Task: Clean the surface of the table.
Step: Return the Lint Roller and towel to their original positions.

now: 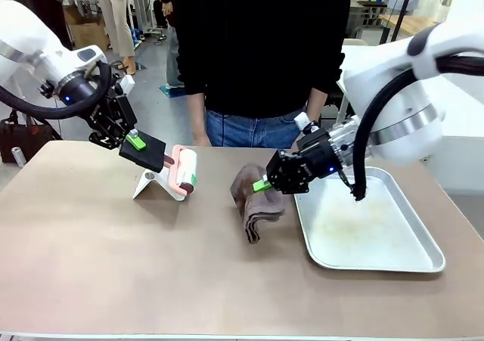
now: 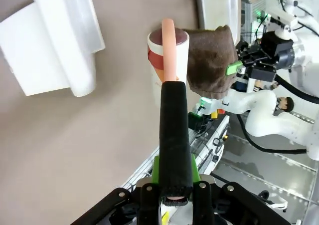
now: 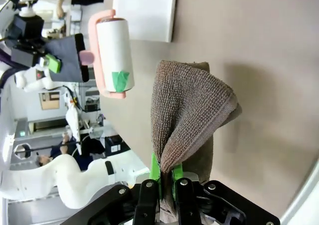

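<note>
The taupe-brown table (image 1: 113,265) has a folded brown cloth (image 1: 255,205) held above its middle. My right gripper (image 1: 262,184) is shut on the cloth's upper edge; in the right wrist view the cloth (image 3: 185,110) rises pinched between the green pads of that gripper (image 3: 167,182). My left gripper (image 1: 136,140) is shut on the black handle of a lint roller (image 1: 184,168), whose pink frame and white roll hang just above the table. In the left wrist view the handle (image 2: 174,130) runs up from the left gripper (image 2: 174,197) to the roll (image 2: 168,50).
A white stand (image 1: 153,184) sits on the table under the roller. A shiny metal tray (image 1: 370,227) lies at the right, close to the cloth. A person in a black top (image 1: 265,46) stands at the far edge.
</note>
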`<state>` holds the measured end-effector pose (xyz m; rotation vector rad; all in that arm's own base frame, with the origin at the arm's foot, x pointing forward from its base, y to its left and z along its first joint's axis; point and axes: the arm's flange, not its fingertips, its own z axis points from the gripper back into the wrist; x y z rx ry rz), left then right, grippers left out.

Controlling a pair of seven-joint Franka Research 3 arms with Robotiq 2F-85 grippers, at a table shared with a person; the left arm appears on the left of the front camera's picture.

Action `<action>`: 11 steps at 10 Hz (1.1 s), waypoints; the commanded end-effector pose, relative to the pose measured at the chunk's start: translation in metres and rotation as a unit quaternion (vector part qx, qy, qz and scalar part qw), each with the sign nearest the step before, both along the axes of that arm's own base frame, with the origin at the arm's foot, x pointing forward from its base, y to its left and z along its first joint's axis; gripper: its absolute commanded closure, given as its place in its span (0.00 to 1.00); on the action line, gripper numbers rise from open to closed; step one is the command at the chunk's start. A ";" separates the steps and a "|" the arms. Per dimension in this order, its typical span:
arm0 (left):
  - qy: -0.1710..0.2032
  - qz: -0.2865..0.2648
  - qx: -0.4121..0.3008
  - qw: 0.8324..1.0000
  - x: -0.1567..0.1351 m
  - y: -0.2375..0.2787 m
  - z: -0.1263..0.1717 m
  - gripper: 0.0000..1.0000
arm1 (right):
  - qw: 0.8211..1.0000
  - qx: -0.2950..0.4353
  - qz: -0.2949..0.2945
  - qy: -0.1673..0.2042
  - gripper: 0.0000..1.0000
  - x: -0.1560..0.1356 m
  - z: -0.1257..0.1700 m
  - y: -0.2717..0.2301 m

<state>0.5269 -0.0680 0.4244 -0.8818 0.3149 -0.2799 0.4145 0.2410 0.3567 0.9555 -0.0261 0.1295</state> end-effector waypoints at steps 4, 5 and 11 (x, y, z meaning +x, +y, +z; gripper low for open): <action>0.085 -0.010 0.035 0.996 0.067 0.000 -0.014 0.78 | 1.000 -0.005 0.001 0.013 0.89 0.010 -0.006 0.017; 0.094 -0.018 0.025 0.995 0.077 0.003 -0.014 0.78 | 1.000 -0.005 -0.002 0.014 0.89 0.011 -0.007 0.016; 0.067 -0.023 0.077 0.995 0.095 0.002 -0.030 0.78 | 1.000 0.015 -0.006 0.024 0.89 0.012 -0.010 0.007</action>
